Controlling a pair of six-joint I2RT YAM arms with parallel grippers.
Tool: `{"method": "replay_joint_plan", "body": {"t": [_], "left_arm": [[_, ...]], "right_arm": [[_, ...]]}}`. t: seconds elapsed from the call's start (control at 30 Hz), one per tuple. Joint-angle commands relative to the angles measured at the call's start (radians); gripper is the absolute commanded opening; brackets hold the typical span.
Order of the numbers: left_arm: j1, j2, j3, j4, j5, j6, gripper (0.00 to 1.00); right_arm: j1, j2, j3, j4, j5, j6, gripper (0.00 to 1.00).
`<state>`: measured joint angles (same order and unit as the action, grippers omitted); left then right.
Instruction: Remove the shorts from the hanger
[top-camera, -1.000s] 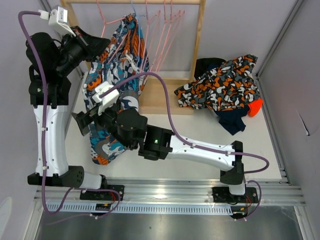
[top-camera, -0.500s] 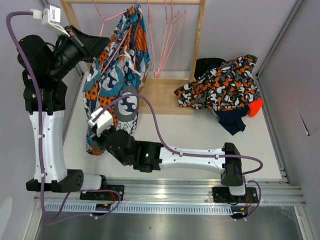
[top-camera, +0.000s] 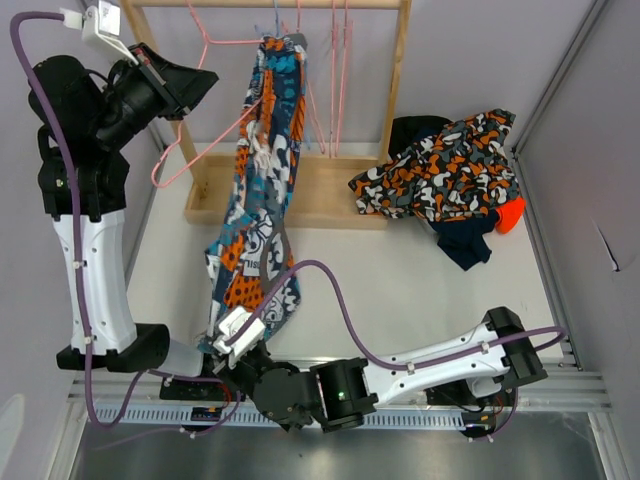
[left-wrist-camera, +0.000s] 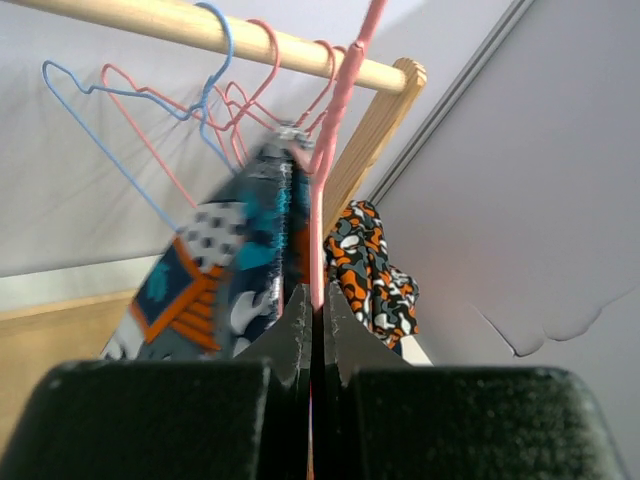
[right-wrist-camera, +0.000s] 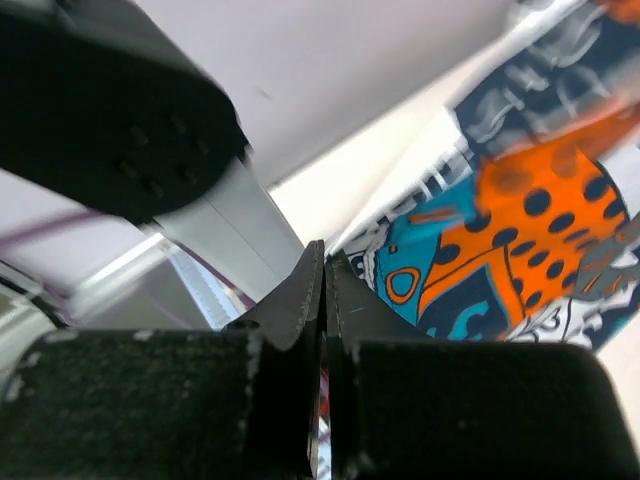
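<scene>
Shorts update: the teal-orange-white graphic print shorts (top-camera: 262, 200) are strung out in a long diagonal, from the top of the wooden rack (top-camera: 400, 60) down toward the near edge of the table (top-camera: 400, 260). The right gripper (right-wrist-camera: 323, 262) has its jaws closed tight on the bottom hem. The left gripper (left-wrist-camera: 312, 300) is pinched shut on a pink hanger (left-wrist-camera: 335, 110) that angles out to the left. The camouflage pair (top-camera: 440, 170) lies heaped by the rack's right post
</scene>
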<state>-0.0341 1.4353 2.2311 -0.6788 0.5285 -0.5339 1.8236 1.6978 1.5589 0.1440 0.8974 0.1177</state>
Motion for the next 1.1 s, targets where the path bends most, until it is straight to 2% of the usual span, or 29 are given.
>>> {"method": "replay_joint_plan", "body": {"t": [0.0,0.1,0.23,0.3,0.37,0.4,0.47,0.5,0.63,0.73,0.83,0.97,1.07], "left_arm": [[0.020,0.019,-0.006,0.176,-0.091,0.032,0.00],[0.022,-0.022,-0.056,0.188,-0.105,0.044,0.00],[0.022,-0.018,0.005,0.114,-0.111,0.074,0.00],[0.023,-0.055,-0.057,0.119,-0.096,0.071,0.00],[0.022,-0.140,-0.199,0.124,-0.087,0.066,0.00],[0.022,-0.183,-0.305,0.151,-0.091,0.064,0.00],[0.022,-0.327,-0.408,0.186,-0.102,0.057,0.00],[0.022,-0.370,-0.529,0.189,-0.102,0.060,0.00],[0.023,-0.541,-0.695,0.118,-0.120,0.089,0.00],[0.022,-0.621,-0.803,0.065,-0.047,0.094,0.00],[0.022,-0.677,-0.895,0.010,-0.057,0.098,0.00],[0.022,-0.667,-0.877,-0.158,-0.087,0.147,0.00],[0.014,-0.699,-0.944,-0.167,-0.104,0.149,0.00]], "right_arm": [[0.025,0.037,-0.065,-0.075,-0.064,0.117,0.00],[-0.027,0.042,-0.062,-0.061,-0.112,0.097,0.00],[-0.093,0.056,-0.060,-0.043,-0.187,0.099,0.00],[-0.124,0.063,-0.051,-0.028,-0.204,0.073,0.00],[-0.194,0.074,-0.027,-0.006,-0.225,0.019,0.00],[-0.223,0.079,0.018,-0.007,-0.241,0.002,0.00],[-0.311,0.098,0.076,-0.024,-0.296,-0.048,0.00],[-0.337,0.108,0.143,-0.030,-0.313,-0.070,0.00],[-0.450,0.177,0.347,-0.079,-0.403,-0.196,0.00],[-0.562,0.262,0.545,-0.167,-0.463,-0.207,0.00],[-0.651,0.355,0.720,-0.268,-0.503,-0.191,0.00],[-0.711,0.353,0.683,-0.264,-0.518,-0.161,0.00],[-0.736,0.297,0.531,-0.212,-0.543,-0.122,0.00]]}}
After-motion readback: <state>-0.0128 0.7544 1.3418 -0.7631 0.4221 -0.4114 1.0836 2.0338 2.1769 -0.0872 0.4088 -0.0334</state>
